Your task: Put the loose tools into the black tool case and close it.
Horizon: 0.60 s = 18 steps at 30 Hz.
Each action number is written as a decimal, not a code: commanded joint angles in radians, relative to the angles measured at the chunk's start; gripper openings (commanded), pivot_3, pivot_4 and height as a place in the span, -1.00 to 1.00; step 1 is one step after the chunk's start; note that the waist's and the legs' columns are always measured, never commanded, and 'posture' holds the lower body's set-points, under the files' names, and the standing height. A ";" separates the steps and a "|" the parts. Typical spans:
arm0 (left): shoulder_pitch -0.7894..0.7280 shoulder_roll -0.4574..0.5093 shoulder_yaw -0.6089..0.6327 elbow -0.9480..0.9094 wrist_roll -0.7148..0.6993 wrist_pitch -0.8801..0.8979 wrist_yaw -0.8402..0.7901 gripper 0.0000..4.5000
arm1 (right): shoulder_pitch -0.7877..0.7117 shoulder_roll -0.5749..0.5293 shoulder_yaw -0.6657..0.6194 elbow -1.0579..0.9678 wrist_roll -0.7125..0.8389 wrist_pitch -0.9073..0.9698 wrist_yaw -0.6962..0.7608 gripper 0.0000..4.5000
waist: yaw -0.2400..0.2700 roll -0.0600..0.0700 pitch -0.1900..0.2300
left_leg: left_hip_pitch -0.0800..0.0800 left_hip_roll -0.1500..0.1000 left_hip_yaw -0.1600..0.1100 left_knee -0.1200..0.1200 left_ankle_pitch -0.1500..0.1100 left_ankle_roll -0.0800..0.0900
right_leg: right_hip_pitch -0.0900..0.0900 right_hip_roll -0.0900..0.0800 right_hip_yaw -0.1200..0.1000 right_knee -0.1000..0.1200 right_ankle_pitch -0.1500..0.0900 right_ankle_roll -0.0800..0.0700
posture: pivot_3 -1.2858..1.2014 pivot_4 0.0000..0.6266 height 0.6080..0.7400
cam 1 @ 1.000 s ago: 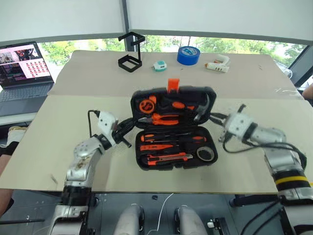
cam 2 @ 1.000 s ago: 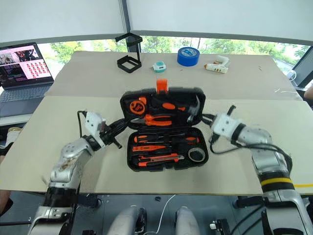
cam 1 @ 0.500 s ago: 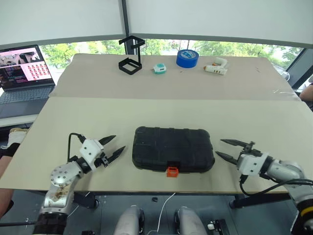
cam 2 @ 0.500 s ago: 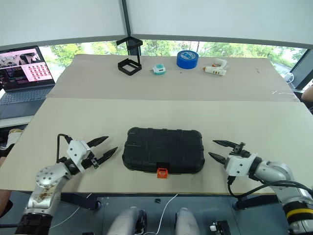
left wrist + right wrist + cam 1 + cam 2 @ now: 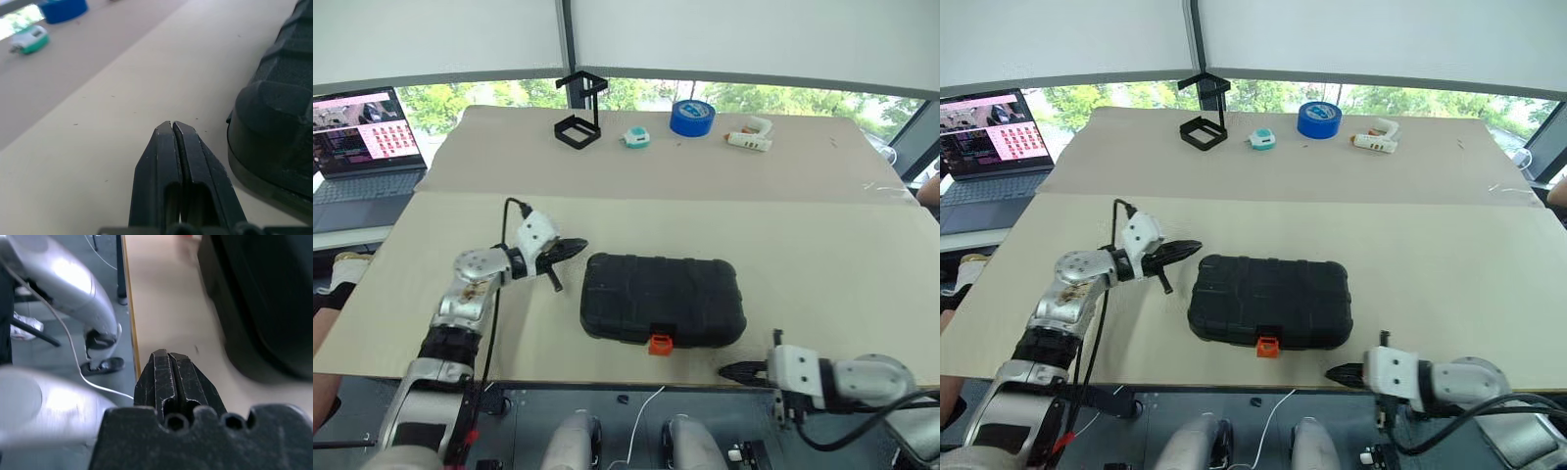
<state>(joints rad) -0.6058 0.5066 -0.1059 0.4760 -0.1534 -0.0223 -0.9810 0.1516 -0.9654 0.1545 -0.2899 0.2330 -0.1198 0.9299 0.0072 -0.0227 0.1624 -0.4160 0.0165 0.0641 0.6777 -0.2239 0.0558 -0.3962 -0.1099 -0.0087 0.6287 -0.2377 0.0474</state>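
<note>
Left eye view: black tool case (image 5: pixel 663 301) lies closed near the table's (image 5: pixel 822 245) near edge, orange latch (image 5: pixel 659 344) facing the robot. Left gripper (image 5: pixel 576 248), fingers together, sits just beside its far-left corner.
Right wrist view: right gripper (image 5: pixel 171 358), fingers together, hangs at the table's near edge; pressing the latch squarely would likely secure closure.

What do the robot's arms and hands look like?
The arms are shiny silver metal with thin black cables looping along them. Each wrist has a white block. The left hand and right hand each have two pointy black fingers.
</note>
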 commanded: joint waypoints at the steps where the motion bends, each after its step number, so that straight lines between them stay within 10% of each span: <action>1: -0.025 -0.009 -0.017 0.033 0.016 -0.017 -0.041 -0.96 | -0.072 0.061 0.012 -0.001 -0.059 0.076 -0.049 -1.00 | 0.001 0.000 0.000 | 0.000 0.000 0.000 0.000 0.000 0.000 | -0.001 0.000 0.000 0.000 0.000 0.000 | 0.03 -0.52 1.00; 18: 0.364 0.064 0.094 -0.492 -0.157 0.216 -0.057 -0.96 | -0.590 0.276 0.002 0.644 -0.245 -0.132 -0.110 -1.00 | -0.012 -0.003 0.001 | -0.004 0.000 -0.001 -0.001 0.001 -0.001 | -0.006 -0.003 0.000 0.003 0.001 -0.001 | 0.03 -0.52 1.00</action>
<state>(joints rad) -0.2403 0.5515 -0.0548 0.0590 -0.2793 0.1869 -1.0503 -0.4204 -0.6913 0.1848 0.3441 -0.0170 -0.2142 0.8262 -0.0052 -0.0254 0.1635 -0.4219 0.0163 0.0632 0.6774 -0.2228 0.0544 -0.4038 -0.1126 -0.0085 0.6320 -0.2368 0.0465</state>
